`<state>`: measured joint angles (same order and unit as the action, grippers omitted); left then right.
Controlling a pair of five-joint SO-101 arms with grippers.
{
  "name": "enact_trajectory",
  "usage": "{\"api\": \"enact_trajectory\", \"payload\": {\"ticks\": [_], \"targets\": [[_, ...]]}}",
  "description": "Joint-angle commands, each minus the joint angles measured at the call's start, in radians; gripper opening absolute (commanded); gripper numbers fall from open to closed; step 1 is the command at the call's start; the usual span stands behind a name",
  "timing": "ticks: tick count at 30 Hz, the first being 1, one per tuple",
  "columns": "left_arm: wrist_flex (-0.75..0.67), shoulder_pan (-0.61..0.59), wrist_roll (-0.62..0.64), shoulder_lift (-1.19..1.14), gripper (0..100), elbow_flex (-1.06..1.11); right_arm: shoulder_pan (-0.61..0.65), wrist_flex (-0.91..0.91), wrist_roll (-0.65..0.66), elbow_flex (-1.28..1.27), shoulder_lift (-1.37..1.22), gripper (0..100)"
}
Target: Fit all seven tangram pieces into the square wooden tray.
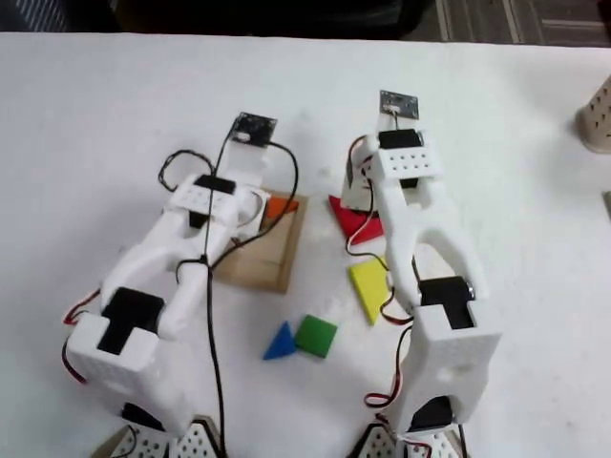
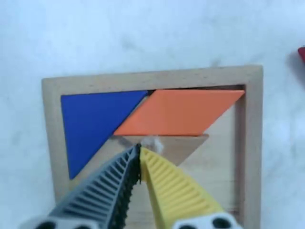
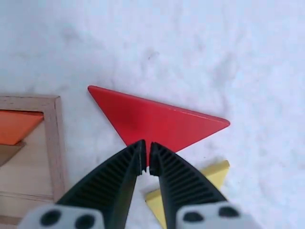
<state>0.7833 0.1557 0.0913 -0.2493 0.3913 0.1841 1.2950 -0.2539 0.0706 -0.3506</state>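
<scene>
Currently four pieces [image 1: 316, 336] lie outside the one tray [image 1: 267, 263].

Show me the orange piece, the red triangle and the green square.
orange piece [image 2: 178, 113], left wrist view, middle of its top face
red triangle [image 3: 153, 123], right wrist view, middle of its top face
green square [image 1: 316, 336], high view, middle of its top face

— High view from where?
— Fixed above the desk [image 1: 95, 114], looking steeply down from the near edge toward the far edge. Set far enough back to take in most of it.
— And the wrists?
— Left: close over the wooden tray [image 2: 152, 76], aimed past the left gripper [image 2: 139, 150]. Right: close over the red triangle [image 3: 152, 119], past the right gripper [image 3: 147, 160].
— Shared?
— Tray rim and orange piece [image 3: 16, 125], caught by all three.
</scene>
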Motion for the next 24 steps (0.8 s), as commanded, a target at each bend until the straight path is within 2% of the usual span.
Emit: {"api": "enact_trajectory", "payload": {"ticks": [1, 6, 14, 18, 24], "targets": [[-0.040, -0.016, 0.006, 0.005, 2, -0.020, -0.002, -0.012, -0.011, 0.020, 0.064, 1.8], [-0.034, -0.061, 0.006, 0.056, 2, -0.009, -0.002, -0.012, -0.011, 0.021, 0.064, 1.8], [-0.052, -0.059, 0.006, 0.228, 2, 0.129, -0.002, -0.012, -0.011, 0.021, 0.064, 1.8], [-0.133, -0.002, 0.003, 0.283, 2, 0.230, -0.002, -0.012, -0.011, 0.021, 0.064, 1.8], [-0.285, 0.176, 0.006, 0.357, 2, 0.410, -0.002, -0.012, -0.011, 0.021, 0.064, 1.8]]}}
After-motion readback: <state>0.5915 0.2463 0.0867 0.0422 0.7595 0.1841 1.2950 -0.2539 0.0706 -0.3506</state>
